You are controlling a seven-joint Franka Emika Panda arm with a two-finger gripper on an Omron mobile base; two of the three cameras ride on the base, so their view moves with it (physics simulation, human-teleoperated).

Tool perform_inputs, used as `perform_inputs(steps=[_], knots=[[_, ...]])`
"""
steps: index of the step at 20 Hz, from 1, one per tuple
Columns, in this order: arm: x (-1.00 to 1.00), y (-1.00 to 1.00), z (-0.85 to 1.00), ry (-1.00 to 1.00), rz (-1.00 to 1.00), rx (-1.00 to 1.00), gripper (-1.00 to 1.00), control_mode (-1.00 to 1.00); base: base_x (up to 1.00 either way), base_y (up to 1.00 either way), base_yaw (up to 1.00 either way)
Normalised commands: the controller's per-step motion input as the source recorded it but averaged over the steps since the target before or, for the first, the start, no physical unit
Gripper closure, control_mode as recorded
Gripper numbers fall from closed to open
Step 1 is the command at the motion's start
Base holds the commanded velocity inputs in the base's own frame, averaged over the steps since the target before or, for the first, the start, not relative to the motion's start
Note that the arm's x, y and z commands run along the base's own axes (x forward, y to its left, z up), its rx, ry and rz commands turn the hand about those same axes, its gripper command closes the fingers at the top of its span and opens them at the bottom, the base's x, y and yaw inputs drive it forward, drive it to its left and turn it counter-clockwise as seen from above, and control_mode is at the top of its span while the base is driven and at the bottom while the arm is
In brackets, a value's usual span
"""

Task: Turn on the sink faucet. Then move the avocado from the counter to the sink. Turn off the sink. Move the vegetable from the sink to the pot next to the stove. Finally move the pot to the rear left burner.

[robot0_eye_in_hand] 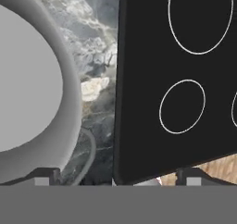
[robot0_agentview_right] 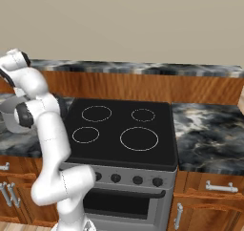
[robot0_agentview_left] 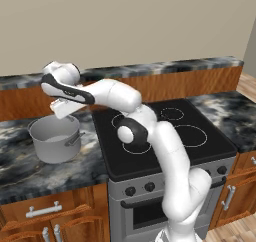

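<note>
Gripper (robot0_agentview_left: 64, 111) open wide, holding nothing, hanging just above the right rim of the grey pot (robot0_agentview_left: 54, 138) in the left base view. Pot upright on the dark marbled counter (robot0_agentview_left: 20, 161), just left of the black stove (robot0_agentview_left: 165, 136), one side handle (robot0_agentview_left: 74, 138) turned toward the stove. Inside of the pot plain grey as far as visible. Four white burner rings on the stove top, the rear left burner (robot0_agentview_left: 121, 120) partly hidden behind the white arm (robot0_agentview_left: 165, 151). Row of dark knobs (robot0_agentview_left: 150, 187) along the stove front, wooden cabinets (robot0_agentview_left: 45, 216) below the counter. From the right base view: arm (robot0_agentview_right: 45, 130) rising at the left edge, covering most of the pot (robot0_agentview_right: 10, 122), only a sliver of grey wall showing at the far left on the counter (robot0_agentview_right: 207, 134); gripper itself hidden behind the arm, state not readable from this side. All four rings plain here, rear left burner (robot0_agentview_right: 96, 113) bare. Through the hand view: two dark fingertips (robot0_eye_in_hand: 46, 176) set far apart at the bottom edge, nothing between them but counter (robot0_eye_in_hand: 95, 61) and stove edge. Pot (robot0_eye_in_hand: 28, 79) large at the left, its rim close to the left fingertip, wire handle (robot0_eye_in_hand: 88, 151) curving below it. Stove (robot0_eye_in_hand: 185, 79) at the right, with one full ring in sight.
</note>
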Motion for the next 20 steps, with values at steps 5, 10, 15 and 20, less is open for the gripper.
perform_inputs(steps=[5,10,15,20], knots=[[-0.46,-0.58,0.01,-0.08,0.00,0.10,-1.00,-1.00,0.00,0.00,0.00],[-0.31,-0.54,0.00,-0.20,0.00,0.19,-1.00,-1.00,0.00,0.00,0.00],[-0.04,-0.19,0.03,-0.14,0.01,0.22,-1.00,-1.00,0.00,0.00,0.00],[0.01,0.05,0.03,-0.01,0.00,0.17,-1.00,-1.00,0.00,0.00,0.00]])
